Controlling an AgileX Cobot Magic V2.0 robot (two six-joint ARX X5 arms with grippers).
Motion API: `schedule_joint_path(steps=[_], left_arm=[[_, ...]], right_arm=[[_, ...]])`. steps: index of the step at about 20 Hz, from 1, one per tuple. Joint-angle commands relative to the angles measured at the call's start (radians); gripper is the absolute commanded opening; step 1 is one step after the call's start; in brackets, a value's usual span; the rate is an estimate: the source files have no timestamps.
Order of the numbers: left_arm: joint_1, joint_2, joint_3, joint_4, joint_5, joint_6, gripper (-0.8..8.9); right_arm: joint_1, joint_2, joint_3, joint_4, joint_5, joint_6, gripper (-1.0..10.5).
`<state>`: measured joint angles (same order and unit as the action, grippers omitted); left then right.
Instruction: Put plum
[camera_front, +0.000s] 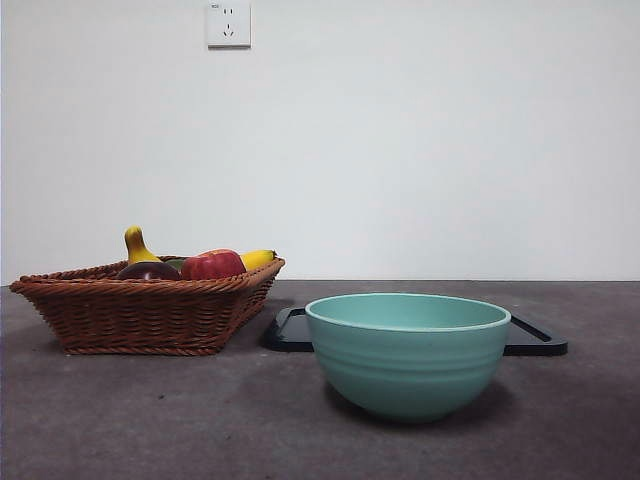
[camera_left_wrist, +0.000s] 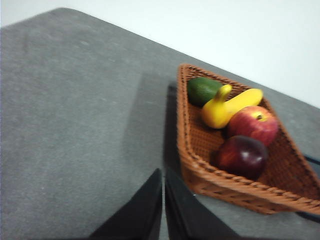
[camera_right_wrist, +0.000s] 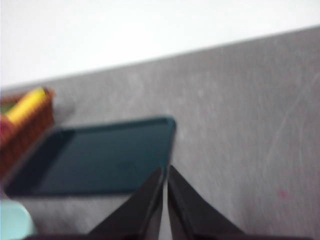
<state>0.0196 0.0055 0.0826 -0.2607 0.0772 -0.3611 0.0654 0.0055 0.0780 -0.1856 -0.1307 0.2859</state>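
Observation:
The plum (camera_front: 147, 271) is dark maroon and lies in the brown wicker basket (camera_front: 140, 318) at the left of the table, next to a red apple (camera_front: 212, 265). The left wrist view shows the plum (camera_left_wrist: 242, 156) at the basket's near end, with the basket's rim (camera_left_wrist: 210, 184) close beyond my left gripper (camera_left_wrist: 163, 175). That gripper is shut, empty and above the table beside the basket. My right gripper (camera_right_wrist: 164, 172) is shut and empty above the table near the black tray (camera_right_wrist: 95, 156). Neither arm shows in the front view.
The basket also holds a yellow banana (camera_left_wrist: 227, 106) and a green avocado (camera_left_wrist: 202, 90). A teal bowl (camera_front: 407, 352) stands front and centre, with the flat black tray (camera_front: 535, 338) behind it. A white wall rises behind the table.

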Motion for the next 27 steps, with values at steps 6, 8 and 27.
schedule_joint_path(steps=[6,8,27], left_arm=[[0.002,0.059,0.212,-0.094,0.005,-0.026,0.09],[0.003,0.096,0.277,-0.135,0.023,-0.023,0.09],[-0.023,0.579,0.763,-0.584,0.453,0.328,0.09]], right_arm=[[0.001,0.064,0.223,-0.105,-0.005,0.046,0.0],[0.001,0.109,0.293,-0.15,-0.03,0.035,0.0],[0.005,0.68,0.87,-0.719,-0.406,-0.292,0.0]])
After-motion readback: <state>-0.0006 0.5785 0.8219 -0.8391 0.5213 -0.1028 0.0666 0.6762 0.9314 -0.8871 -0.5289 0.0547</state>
